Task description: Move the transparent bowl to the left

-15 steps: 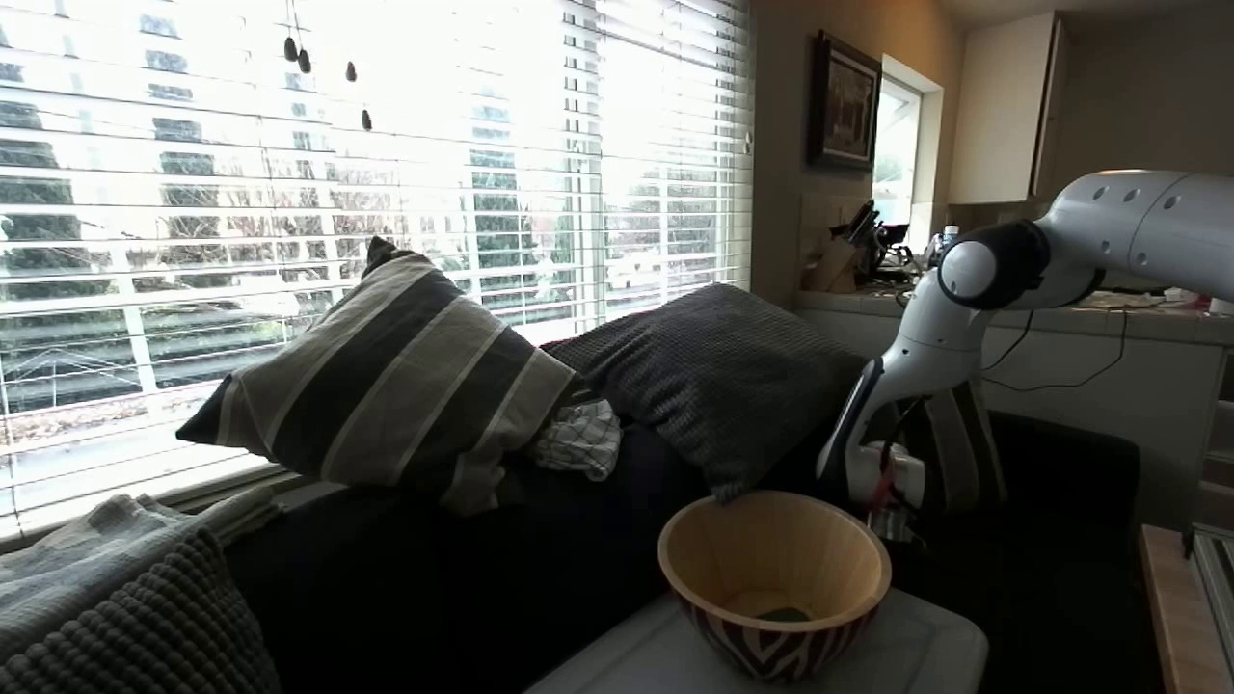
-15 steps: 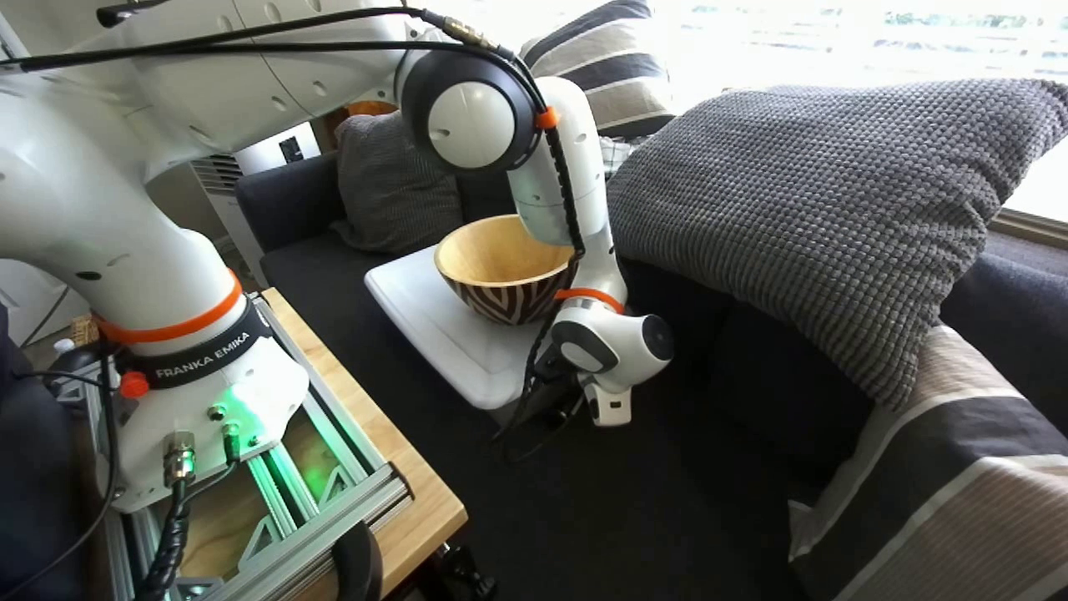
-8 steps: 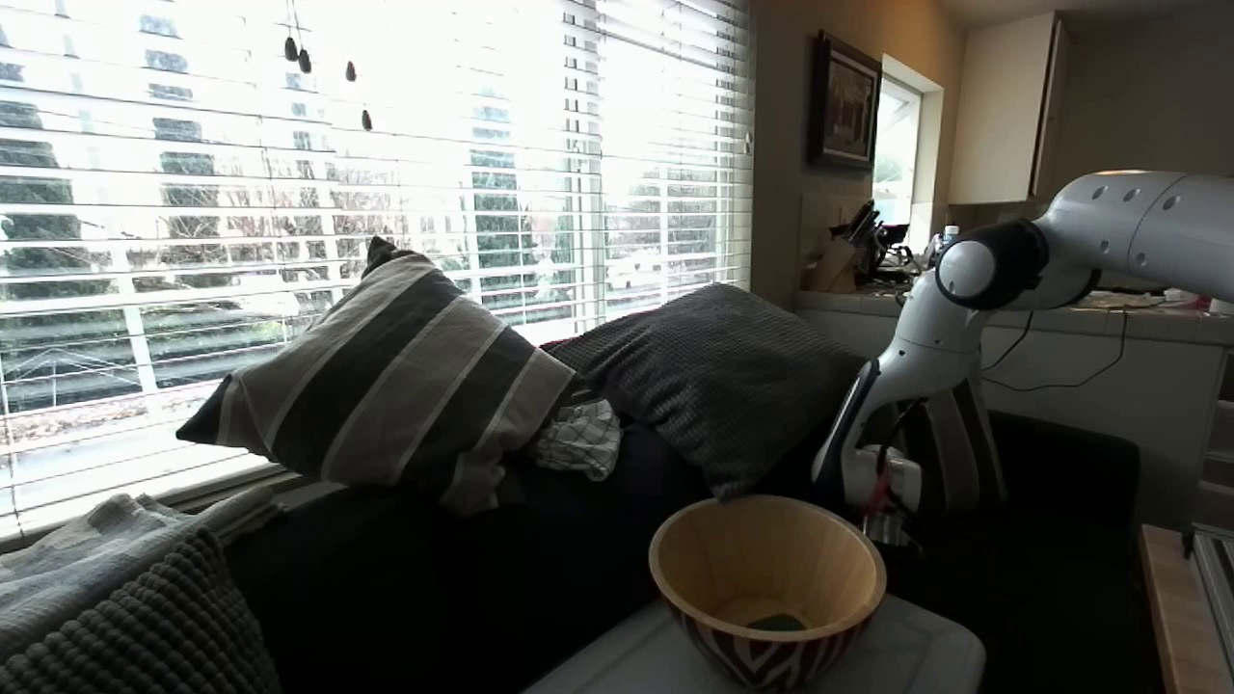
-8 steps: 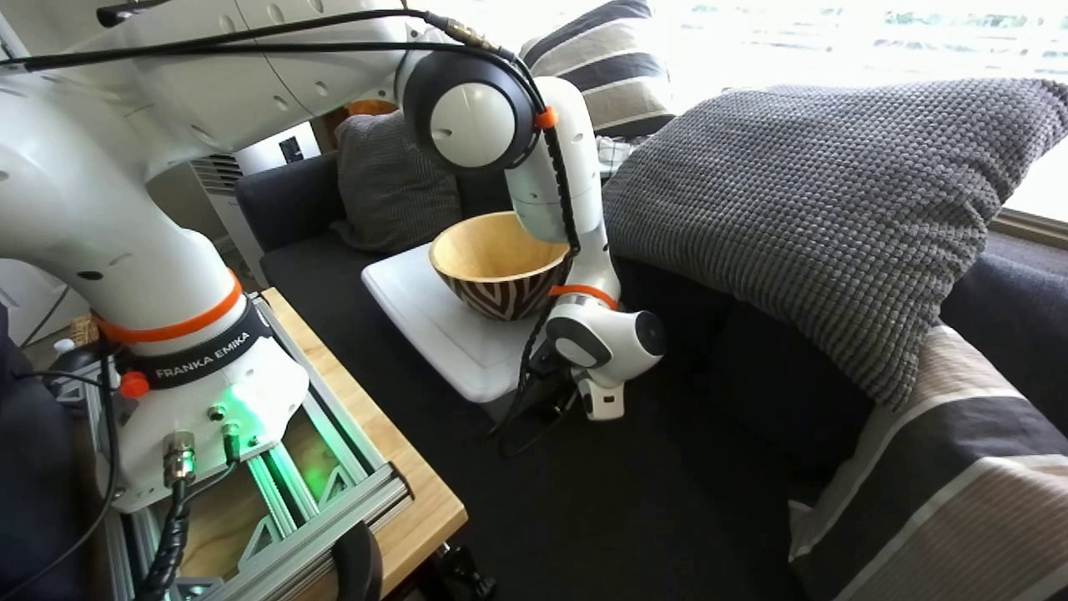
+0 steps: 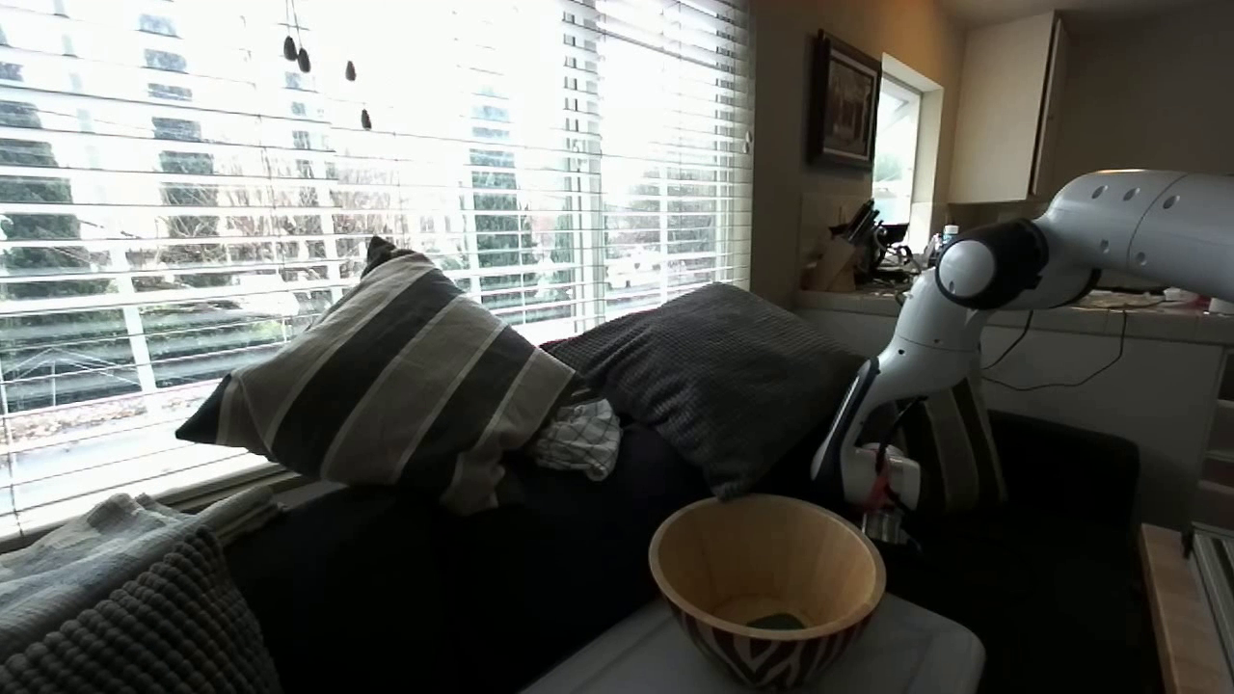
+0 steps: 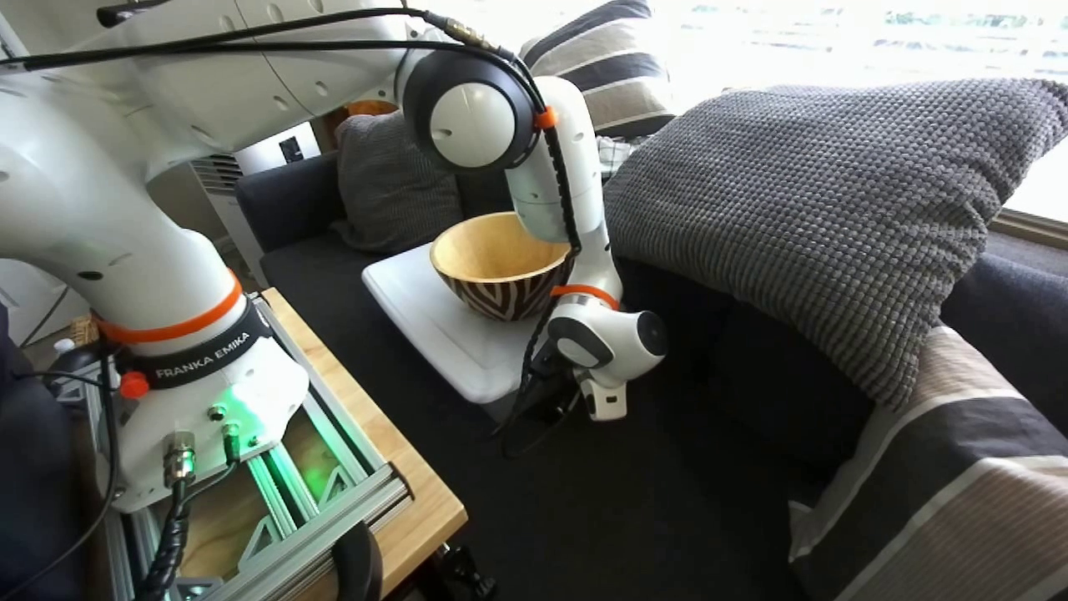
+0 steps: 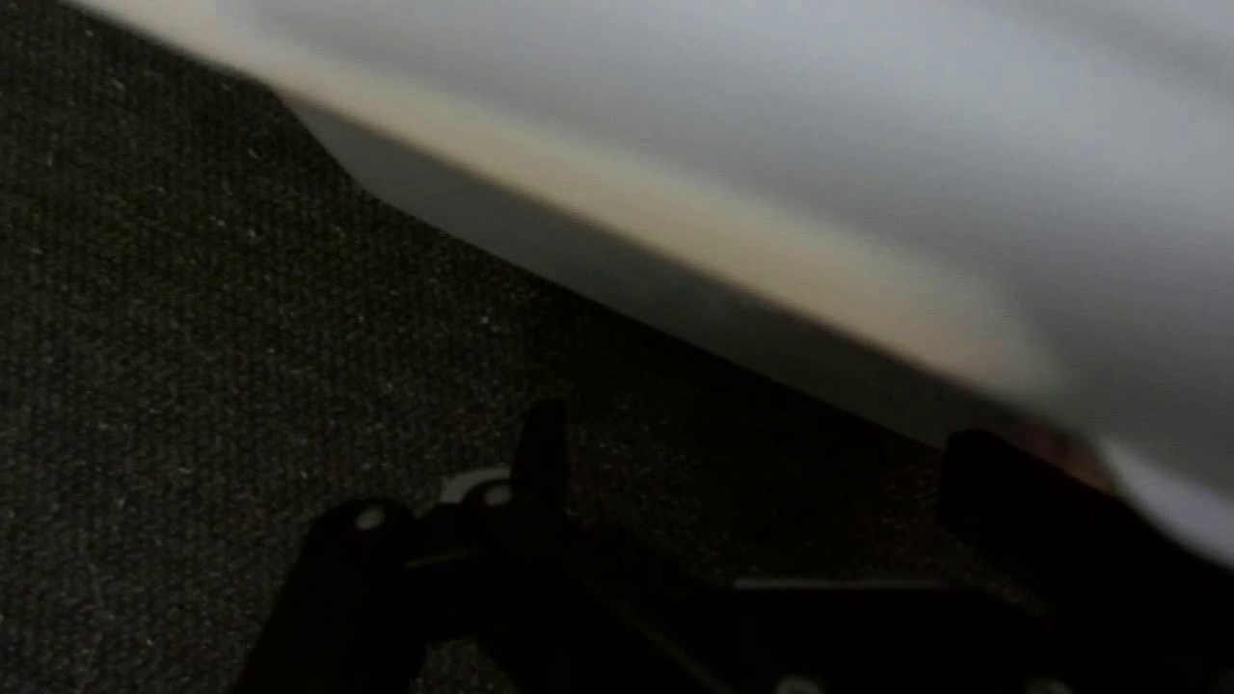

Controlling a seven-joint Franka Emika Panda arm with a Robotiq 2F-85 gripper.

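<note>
The bowl, a deep wooden bowl with a dark zigzag outside and pale yellowish inside, shows in both exterior views (image 5: 771, 559) (image 6: 501, 296). It stands upright on a white lid-like box top (image 6: 434, 325). A small dark greenish thing (image 5: 779, 622) lies inside it. My gripper (image 7: 752, 436) is low beside the white top's near end, below bowl height. In the wrist view its fingers stand wide apart with only dark cloth between them. The right finger overlaps the white top's edge (image 7: 675, 212); I cannot tell whether they touch. The bowl is out of the wrist view.
The white top sits on a dark sofa seat (image 6: 601, 501). A grey textured pillow (image 6: 818, 217) and striped pillows (image 5: 395, 376) lean along the back. A wooden table (image 6: 434, 509) carries the arm's base. The arm's forearm hangs close by the bowl's rim.
Between one second and half a second ago, the bowl, the white top and the gripper shifted slightly left in both exterior views. Since then almost nothing has moved.
</note>
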